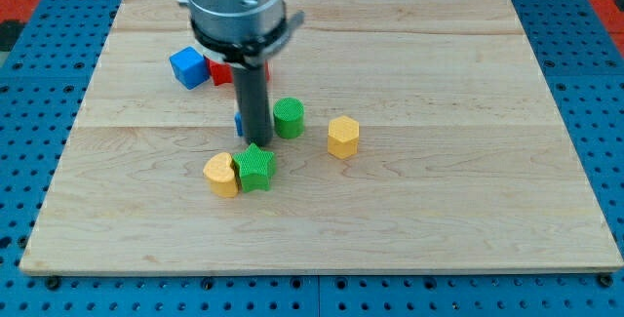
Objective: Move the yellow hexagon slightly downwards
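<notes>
The yellow hexagon stands on the wooden board, right of centre. My tip is down at the board, about two blocks' width to the left of the hexagon and not touching it. The tip sits just above the green star and just left of the green cylinder. The green cylinder lies between the rod and the hexagon, a little higher in the view.
A yellow heart-shaped block touches the green star's left side. A blue cube and a red block lie at the upper left, partly under the arm. A small blue block peeks out behind the rod.
</notes>
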